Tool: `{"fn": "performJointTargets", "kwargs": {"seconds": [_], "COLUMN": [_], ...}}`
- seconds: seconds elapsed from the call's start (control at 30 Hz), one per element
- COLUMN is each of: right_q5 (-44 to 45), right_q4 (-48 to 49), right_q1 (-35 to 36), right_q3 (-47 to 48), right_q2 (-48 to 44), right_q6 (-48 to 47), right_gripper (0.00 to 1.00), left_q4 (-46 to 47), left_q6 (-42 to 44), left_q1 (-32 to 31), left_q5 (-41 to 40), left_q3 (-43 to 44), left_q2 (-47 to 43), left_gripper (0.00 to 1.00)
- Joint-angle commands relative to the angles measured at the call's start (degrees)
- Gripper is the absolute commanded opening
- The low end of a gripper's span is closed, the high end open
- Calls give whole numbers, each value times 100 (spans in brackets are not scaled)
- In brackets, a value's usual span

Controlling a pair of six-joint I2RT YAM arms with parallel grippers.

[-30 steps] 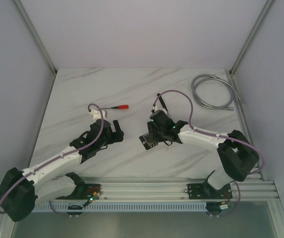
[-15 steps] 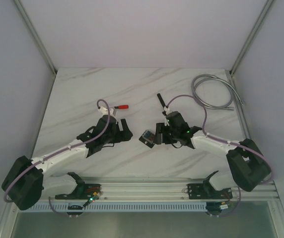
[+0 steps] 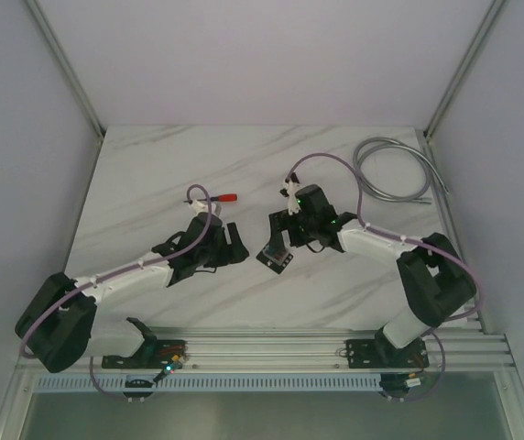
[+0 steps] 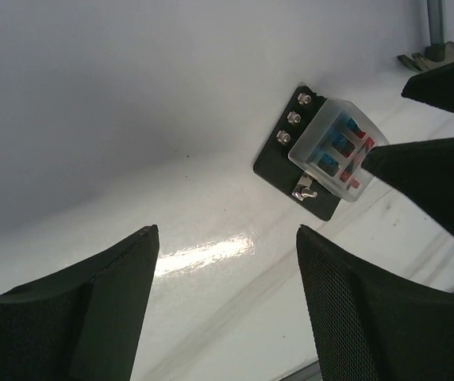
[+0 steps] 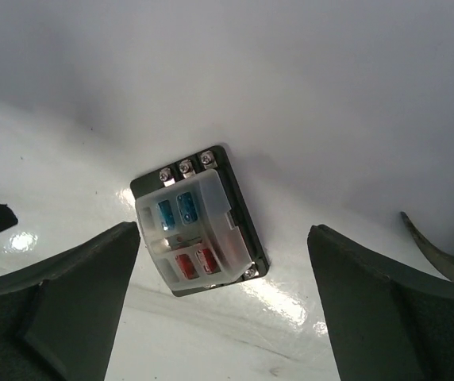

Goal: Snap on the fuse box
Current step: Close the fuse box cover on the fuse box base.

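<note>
The fuse box [image 5: 198, 230] lies flat on the tabletop [image 3: 143, 174] between my arms, clear cover [image 5: 186, 213] up. The right pincer [image 5: 223, 232] above it and the left pincer [image 4: 227, 230] nearby are both released and empty. I'd press squarely down on that cover, bracing the box so it can't skid.

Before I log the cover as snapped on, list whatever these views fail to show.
Cover latches on the fuse box: right wrist view, too small to show whether seated.
Fuse box's right edge: left wrist view, hidden behind the right gripper.
</note>
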Motion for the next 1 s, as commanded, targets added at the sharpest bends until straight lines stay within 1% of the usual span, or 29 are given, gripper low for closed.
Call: {"fn": "performJointTargets", "kwargs": {"seconds": [0.0, 0.13, 0.33, 0.53, 0.77, 0.97], "right_q5": [-201, -169, 101, 96, 84, 45], "right_q4": [35, 26, 4, 15, 87, 196], "right_q1": [164, 306, 437, 454, 488, 497], "right_q3": [-12, -73, -95, -123, -256, -377], "right_q2": [15, 15, 199, 368, 313, 325], "right_q6": [-528, -652, -695, -588, -422, -186], "right_gripper": [96, 97, 96, 86, 80, 71], "left_q4": [160, 149, 107, 84, 84, 84], "left_q6": [-66, -63, -75, -80, -78, -98], "left_q1": [-20, -19, -20, -19, -19, -19], "left_q5": [15, -71, -132, -141, -90, -50], "left_q3": [124, 91, 3, -43, -27, -37], "left_q2": [4, -21, -126, -198, -182, -199], "left_gripper": [79, 79, 79, 79, 79, 79]}}
